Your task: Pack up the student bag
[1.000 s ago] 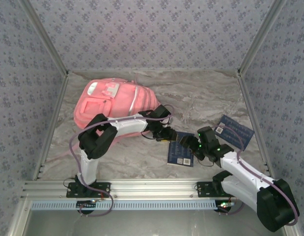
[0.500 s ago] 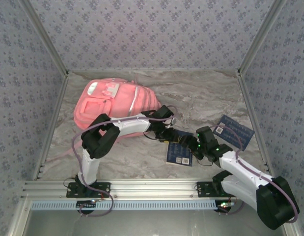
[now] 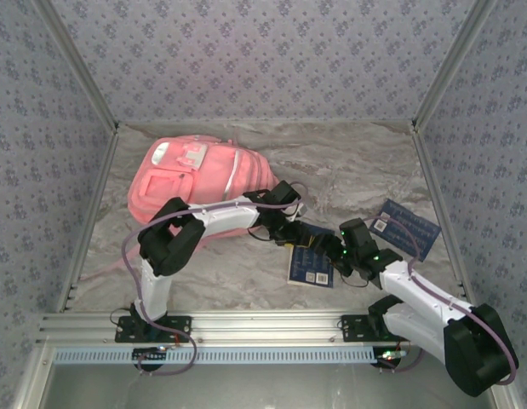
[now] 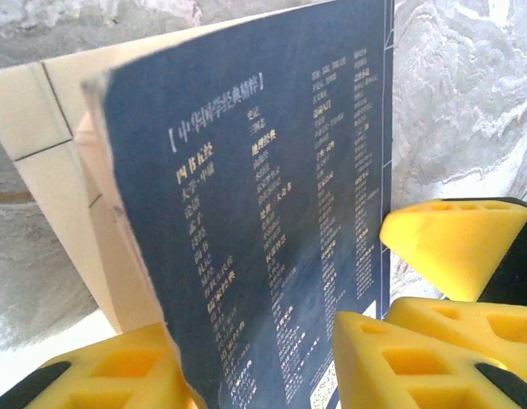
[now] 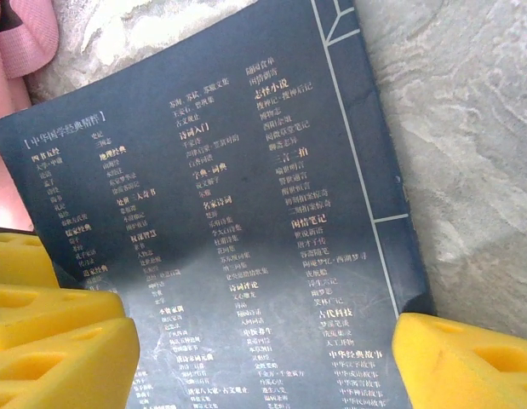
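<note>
in the top view the student bag, a pink backpack with white patches, lies flat on the marbled table in the upper left of the tabletop. both grippers meet lower and to the right of it, near the middle of the frame, and neither jaw touches it. the white left arm passes over the bag's lower right edge. the left gripper and the right gripper face each other over the top edge of a dark blue book. a second book of the same blue lies well apart, at centre right.

in the left wrist view the book stands tilted, its printed back cover facing the camera, with cream pages behind. the left gripper has a yellow finger on each side of it at the bottom of the frame; the jaws are partly apart, and i cannot tell whether they pinch the book.

in the right wrist view the right gripper has its jaws spread wide, one finger at lower left and one at lower right, over the book. the bag's pink fabric fills the top left corner, just beside the book's corner and away from these fingers.
</note>
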